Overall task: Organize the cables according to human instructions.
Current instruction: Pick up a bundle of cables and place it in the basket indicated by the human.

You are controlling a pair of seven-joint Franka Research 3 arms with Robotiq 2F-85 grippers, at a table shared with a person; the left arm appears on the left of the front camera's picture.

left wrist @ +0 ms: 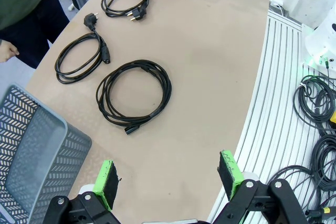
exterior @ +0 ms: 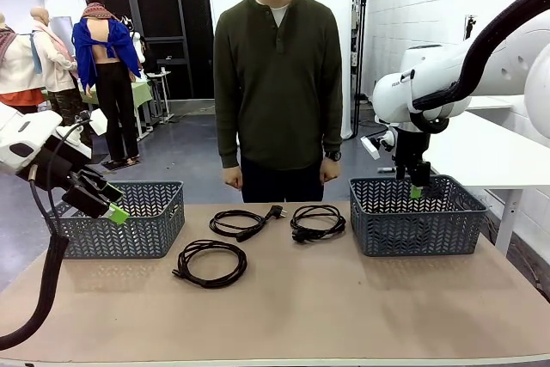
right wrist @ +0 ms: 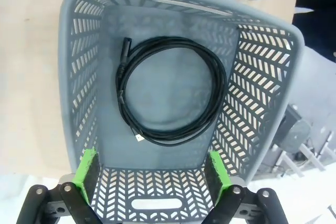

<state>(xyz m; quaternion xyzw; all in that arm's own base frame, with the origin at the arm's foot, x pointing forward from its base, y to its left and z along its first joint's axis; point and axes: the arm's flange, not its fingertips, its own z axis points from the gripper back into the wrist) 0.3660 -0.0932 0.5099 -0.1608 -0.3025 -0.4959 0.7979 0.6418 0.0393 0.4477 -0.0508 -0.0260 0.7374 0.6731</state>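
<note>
Cables, four, black, coiled. Three lie on the table; one lies in a basket.

- Near cable: flat round coil, left of centre, closest to the robot's edge, apart from the other two.
- Middle cable: looser coil farther back, its plug pointing toward the person.
- Right cable: coil level with the middle cable, just left of the right basket, not touching it.
- Fourth cable: round coil flat on the floor of the right basket, both ends on one side of the loop.

Left basket: grey, perforated, at the table's left end; the visible part of its floor is bare in the left wrist view.

Person: stands at the far edge between the baskets, arms down, hands loosely curled, off the table.

Left gripper: held above the table's left end by the left basket, tilted toward the near cable; fingers spread wide, nothing between the pads.

Right gripper: hangs pointing down over the right basket, above the fourth cable; fingers spread wide, holding nothing.
</note>
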